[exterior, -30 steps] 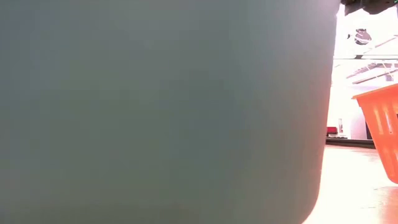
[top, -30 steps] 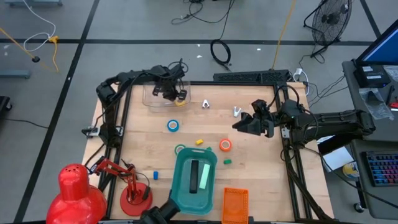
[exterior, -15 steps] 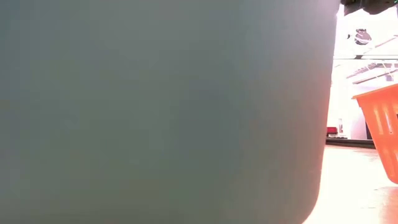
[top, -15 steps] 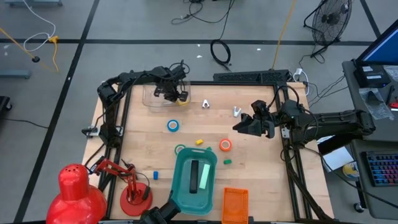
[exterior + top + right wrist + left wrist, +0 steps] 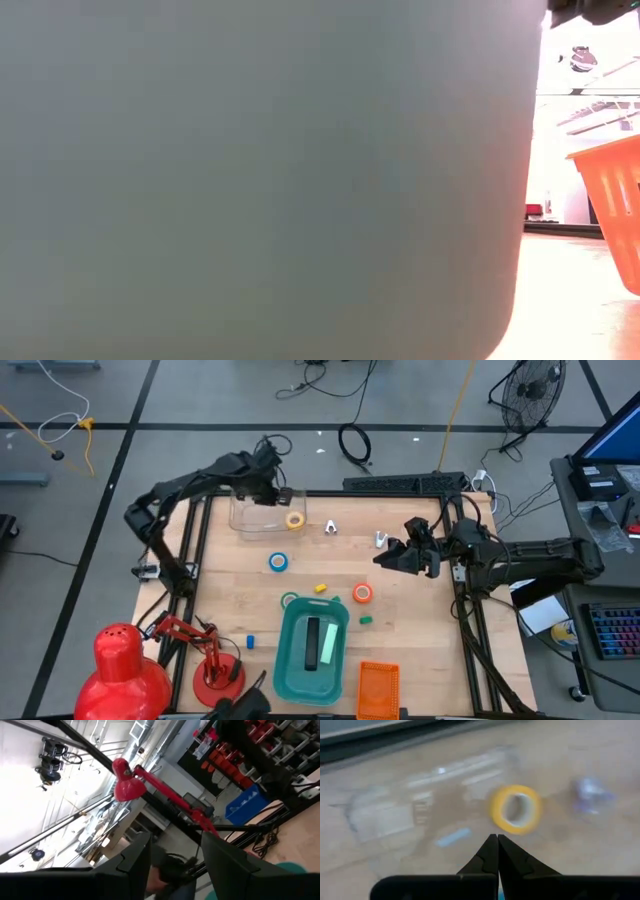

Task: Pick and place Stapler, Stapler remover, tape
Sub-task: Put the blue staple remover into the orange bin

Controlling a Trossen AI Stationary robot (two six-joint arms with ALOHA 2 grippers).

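The yellow tape roll (image 5: 295, 520) (image 5: 516, 809) lies at the right end of a clear container (image 5: 255, 515) (image 5: 410, 815); whether inside it or beside it, I cannot tell. Blue tape (image 5: 278, 562), orange tape (image 5: 362, 593) and green tape (image 5: 289, 600) lie flat on the table. A dark stapler (image 5: 312, 643) lies in the teal bin (image 5: 290, 675). Two small silvery pieces (image 5: 330, 527) (image 5: 381, 540) rest on the far half. My left gripper (image 5: 272, 488) (image 5: 497, 840) is shut, above and behind the yellow roll. My right gripper (image 5: 393, 558) is open, raised at the table's right.
An orange basket (image 5: 378, 690) (image 5: 612, 205) stands at the near edge beside the teal bin, whose wall (image 5: 260, 180) fills the low view. Small yellow (image 5: 321, 588), green (image 5: 366, 620) and blue (image 5: 250, 641) blocks lie on the table. A red desk lamp (image 5: 130, 660) stands at the near left corner.
My left gripper has drawn back from the clear container's right end toward the table's far edge and up, its elbow swinging out to the left. The yellow tape roll stays there, now uncovered. The right arm has kept still.
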